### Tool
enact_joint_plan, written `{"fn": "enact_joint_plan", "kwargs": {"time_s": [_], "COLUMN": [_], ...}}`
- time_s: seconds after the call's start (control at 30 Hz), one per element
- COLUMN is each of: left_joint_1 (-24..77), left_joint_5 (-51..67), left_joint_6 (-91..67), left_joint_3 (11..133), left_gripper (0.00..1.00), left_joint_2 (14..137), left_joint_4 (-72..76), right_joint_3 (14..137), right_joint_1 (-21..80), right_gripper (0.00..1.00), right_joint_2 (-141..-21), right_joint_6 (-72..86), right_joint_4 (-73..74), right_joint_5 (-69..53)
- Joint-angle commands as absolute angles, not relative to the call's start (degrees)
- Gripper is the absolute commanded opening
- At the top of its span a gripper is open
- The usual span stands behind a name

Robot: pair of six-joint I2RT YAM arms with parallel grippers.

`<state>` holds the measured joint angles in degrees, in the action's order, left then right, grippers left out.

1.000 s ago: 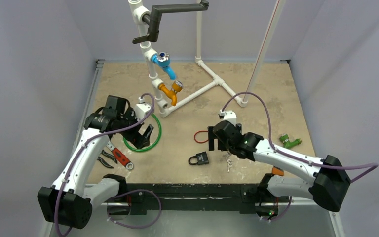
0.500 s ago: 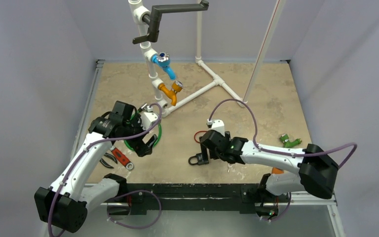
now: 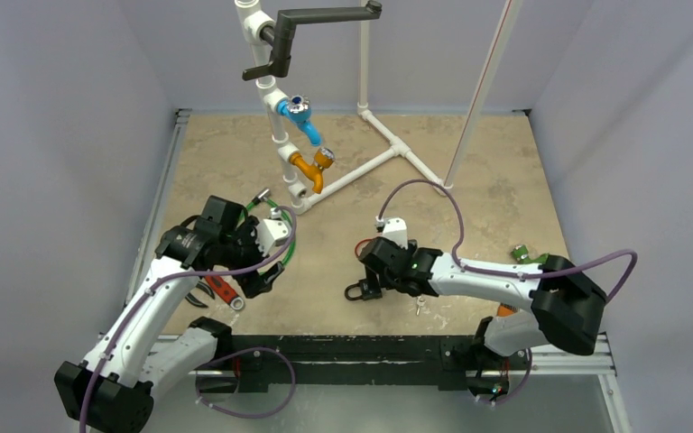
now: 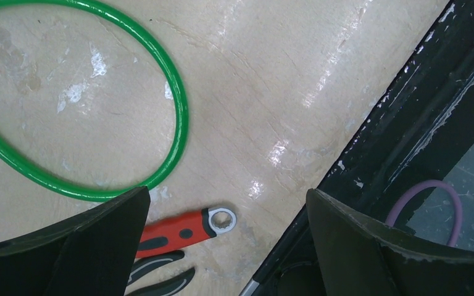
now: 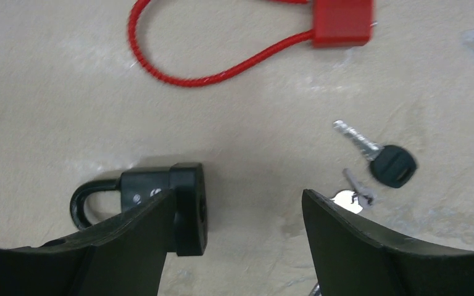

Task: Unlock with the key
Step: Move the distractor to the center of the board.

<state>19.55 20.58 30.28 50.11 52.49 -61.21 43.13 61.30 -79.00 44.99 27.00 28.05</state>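
A black padlock (image 5: pixel 160 197) lies flat on the tabletop, shackle to the left; it also shows in the top view (image 3: pixel 361 290). A black-headed key (image 5: pixel 382 161) and a silver key (image 5: pixel 349 198) on one ring lie to its right, seen small in the top view (image 3: pixel 419 300). My right gripper (image 5: pixel 234 237) is open just above the table, its left finger over the padlock body, the keys beyond its right finger. My left gripper (image 4: pixel 225 246) is open and empty over the table's near left, above a red wrench.
A green ring (image 4: pixel 160 92) and a red-handled wrench (image 4: pixel 182 229) with black pliers (image 4: pixel 160 280) lie under the left arm. A red cable lock (image 5: pixel 339 21) lies behind the padlock. White pipe frame with valves (image 3: pixel 311 162) stands at the back. Table's black front rail (image 4: pixel 395 142).
My right gripper moved left and down to the padlock, open. My left arm swung toward the near edge over the wrench.
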Motion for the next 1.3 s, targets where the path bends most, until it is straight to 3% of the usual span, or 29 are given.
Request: {"fn": "enact_joint_plan", "kwargs": {"time_s": [0.0,0.47,0.9,1.27], "left_joint_1": [20.0,23.2,24.9,25.3], "left_joint_5": [21.1,21.1,20.8,19.6], "left_joint_6": [31.7,28.5,27.6,28.7], "left_joint_3": [52.3,53.3,55.3,56.9], "left_gripper": [1.00,1.00,1.00,0.99], "left_joint_2": [52.3,53.8,55.1,55.6], "left_joint_4": [-62.2,-60.1,-59.8,-60.6], "right_joint_3": [45.7,41.6,39.3,39.0], "right_joint_1": [55.3,42.4,40.5,40.5], "right_gripper": [0.73,0.71,0.66,0.54], "right_joint_2": [-77.3,-77.1,-81.2,-84.0], "right_joint_6": [47.8,49.3,50.6,50.1], "right_joint_4": [31.4,30.6,26.8,22.9], "right_joint_5": [32.9,31.9,27.9,22.4]}}
